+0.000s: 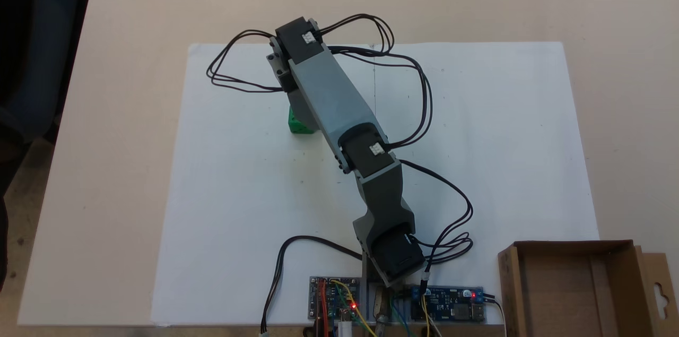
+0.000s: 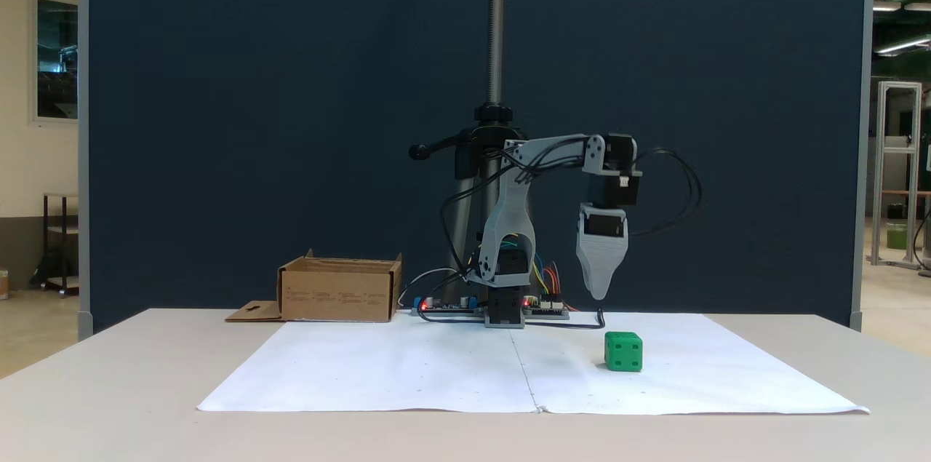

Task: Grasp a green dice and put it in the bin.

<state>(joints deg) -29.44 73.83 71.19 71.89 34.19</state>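
The green dice (image 2: 623, 351) sits on the white paper, and the arm's forearm partly covers the green dice (image 1: 298, 123) when seen from above. My gripper (image 2: 598, 294) hangs point-down above the paper, its tip a little higher than the dice and just left of it. It looks like one tapered wedge, so I cannot tell its jaw state. Nothing hangs from it. The bin (image 2: 338, 295) is a brown cardboard box near the arm's base, and the bin (image 1: 510, 284) stands at the lower right in the view from above.
A white paper sheet (image 1: 477, 140) covers the middle of the table. Circuit boards (image 1: 451, 302) and loose cables (image 1: 233, 79) lie around the arm's base (image 2: 505, 316). A metal stand pole (image 2: 496, 25) rises behind it, in front of a dark blue partition.
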